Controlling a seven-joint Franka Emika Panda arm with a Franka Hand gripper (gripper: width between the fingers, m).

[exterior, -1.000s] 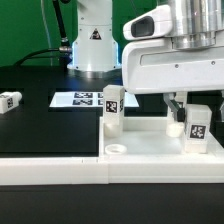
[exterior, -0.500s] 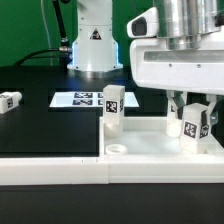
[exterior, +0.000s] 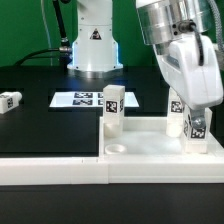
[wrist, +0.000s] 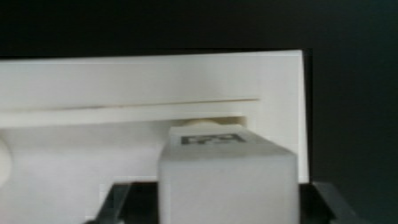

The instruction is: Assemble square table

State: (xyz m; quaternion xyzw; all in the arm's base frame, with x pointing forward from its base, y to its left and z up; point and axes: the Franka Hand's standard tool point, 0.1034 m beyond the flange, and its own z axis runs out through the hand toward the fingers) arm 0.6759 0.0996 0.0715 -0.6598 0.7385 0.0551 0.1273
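Gripper (exterior: 196,122), fingers (wrist: 128,200) closed on the sides of an upright tagged leg (exterior: 197,126) standing on the square tabletop (exterior: 150,143) at the exterior view's right; second leg (exterior: 112,108) upright on slab; third leg (exterior: 11,101) lying well apart on the table (exterior: 40,125).

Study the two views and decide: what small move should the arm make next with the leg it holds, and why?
Probably let go of the held leg and turn back for a new grip. The gripper is tilted and closed on the leg, which stands upright at the slab's corner on the exterior view's right. The wrist view shows the leg between the fingers, now turned well round, so releasing seems due.
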